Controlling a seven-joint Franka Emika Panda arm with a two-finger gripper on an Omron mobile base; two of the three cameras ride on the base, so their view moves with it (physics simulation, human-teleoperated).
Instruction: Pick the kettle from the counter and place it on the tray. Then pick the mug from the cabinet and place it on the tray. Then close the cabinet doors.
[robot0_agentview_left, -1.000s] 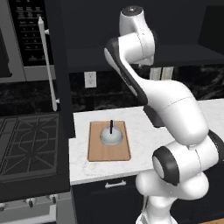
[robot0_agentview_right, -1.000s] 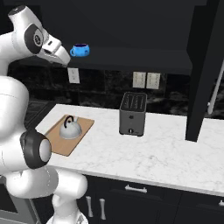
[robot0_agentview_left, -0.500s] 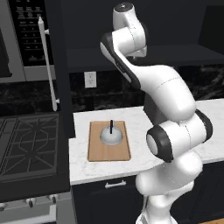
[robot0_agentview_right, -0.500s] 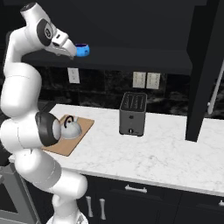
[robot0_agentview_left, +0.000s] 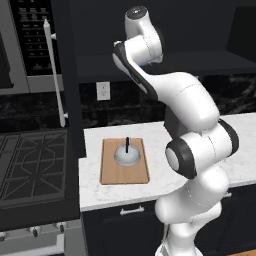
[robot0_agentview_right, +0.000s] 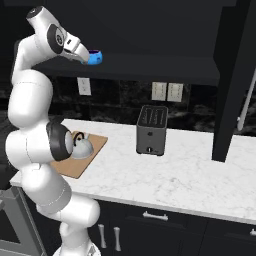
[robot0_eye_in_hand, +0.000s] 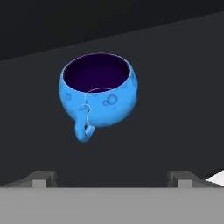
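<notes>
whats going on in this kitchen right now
A white robot arm is reaching up into the dark cabinet, its open claw lined up on a blue mug that stands upright on the shelf, not yet gripped. The kettle already sits on the wooden tray on the counter, so that step looks done. A black toaster stands further along. A cabinet door hangs open.

Light was flat and even, rendered without glare. The cabinet (robot0_agentview_right: 150, 65) stayed dim, nearly black; the counter (robot0_agentview_right: 165, 175) was bright. Edges looked soft and slightly blurred.
</notes>
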